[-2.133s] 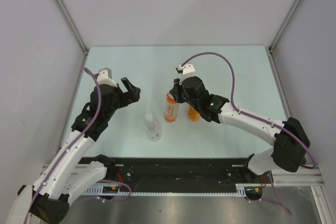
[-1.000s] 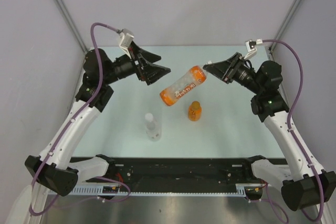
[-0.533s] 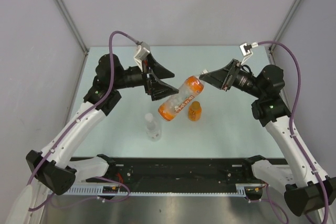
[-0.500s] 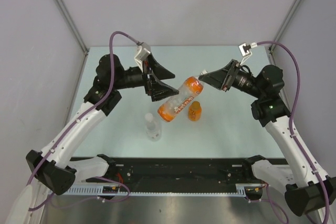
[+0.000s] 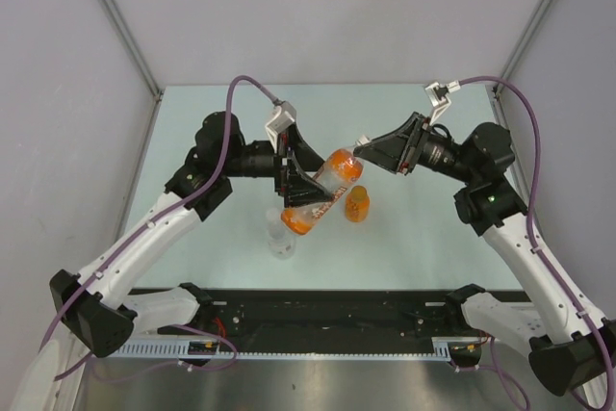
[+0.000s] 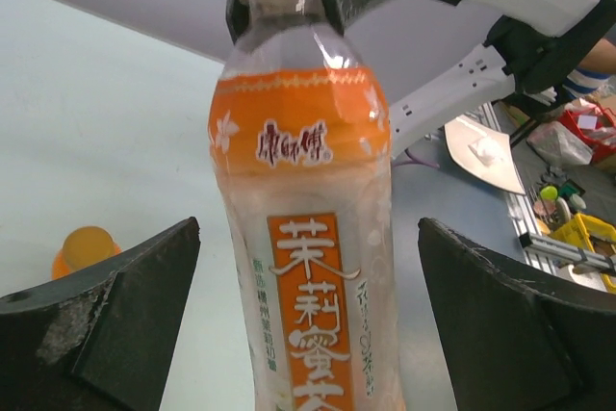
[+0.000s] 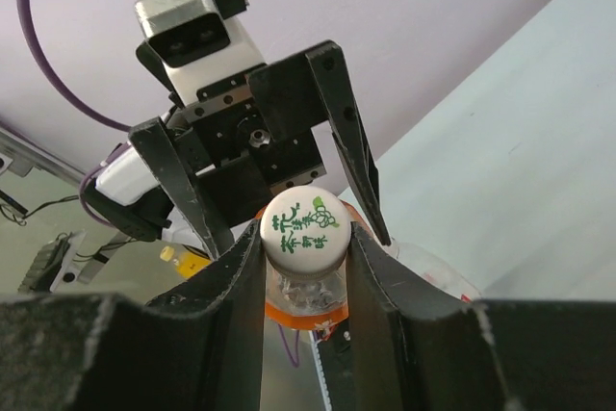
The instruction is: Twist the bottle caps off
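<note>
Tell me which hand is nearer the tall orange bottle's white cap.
Right. The right hand is clamped on the neck just below the white cap. The left hand is open, its fingers on either side of the tall orange bottle, farther down its labelled body and not touching it.

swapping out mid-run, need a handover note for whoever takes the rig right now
The right tool is shut on the neck just below the white cap of the tall orange bottle, holding it tilted in the air.
The left tool is open, straddling its body, not gripping.
The short orange bottle and clear bottle stand on the table, both apparently capped.
Done: nothing unscrewed. Left: all three bottles.
</note>
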Robot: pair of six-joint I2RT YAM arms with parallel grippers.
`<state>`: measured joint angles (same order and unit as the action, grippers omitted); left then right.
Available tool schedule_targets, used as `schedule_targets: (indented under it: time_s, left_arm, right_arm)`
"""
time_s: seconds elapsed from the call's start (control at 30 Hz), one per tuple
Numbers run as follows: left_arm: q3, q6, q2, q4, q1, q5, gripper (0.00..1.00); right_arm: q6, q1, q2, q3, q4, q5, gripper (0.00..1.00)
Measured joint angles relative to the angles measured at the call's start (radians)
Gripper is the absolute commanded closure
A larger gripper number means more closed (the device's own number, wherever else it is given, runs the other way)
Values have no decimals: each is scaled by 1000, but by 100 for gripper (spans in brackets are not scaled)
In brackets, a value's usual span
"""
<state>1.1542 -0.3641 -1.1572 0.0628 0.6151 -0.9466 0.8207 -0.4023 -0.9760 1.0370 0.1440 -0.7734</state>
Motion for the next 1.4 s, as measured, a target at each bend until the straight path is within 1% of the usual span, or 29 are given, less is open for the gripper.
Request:
schedule_targets:
  time_s: [0.13,0.2,0.3,0.57,0.67,0.7,0.77,0.8,0.87,0.97,1.03,1.07,1.1,1.13,1.17,1.27,1.33,1.4]
  left_arm:
    - [-31,9,13,9,7,0,2]
    - [-44,10,21,10,8,0,6]
    - [-60,8,27,6,10,0,8]
    - [-92,-21,27,-63,34,0,8]
    - [-92,-34,22,-97,46,0,17]
    - [-92,-39,18,-107,49,-1,26]
    - [-92,-45,12,-116,53,-1,35]
    - [-92,-48,9,-120,55,-4,43]
    - [-92,-48,5,-121,59,-4,49]
    - [-92,-42,4,-121,62,-9,52]
    - [-92,-38,5,-121,62,-10,59]
    - [-92,-37,5,-121,62,-10,62]
    - [-92,-34,5,-120,62,-9,64]
    - [-92,-30,5,-117,63,-8,64]
    - [-92,-26,6,-113,63,-7,64]
    - [-92,3,8,-88,64,10,63]
    - [-90,31,9,-50,64,36,64]
    - [-83,70,10,5,64,81,67]
  right_arm:
    - [-25,-2,0,18,-5,2,100]
    - [-34,-2,1,28,-4,3,100]
    - [-40,-2,8,33,-4,7,100]
    - [-65,-48,11,33,-4,41,100]
    - [-71,-64,11,33,-3,51,100]
    - [-72,-67,11,33,-4,54,100]
    - [-80,-73,11,33,-5,56,100]
    - [-88,-75,11,33,-6,60,100]
    - [-96,-74,11,33,-10,63,100]
    - [-100,-77,11,33,-16,72,100]
    - [-101,-79,12,33,-16,74,100]
    - [-101,-79,12,33,-16,74,85]
    - [-104,-80,12,33,-16,74,69]
    - [-104,-80,12,33,-16,75,54]
    - [-107,-80,13,33,-18,77,34]
    - [-110,-83,18,36,-29,95,17]
    - [-123,-83,22,54,-68,119,15]
    - [-144,-85,25,87,-117,150,12]
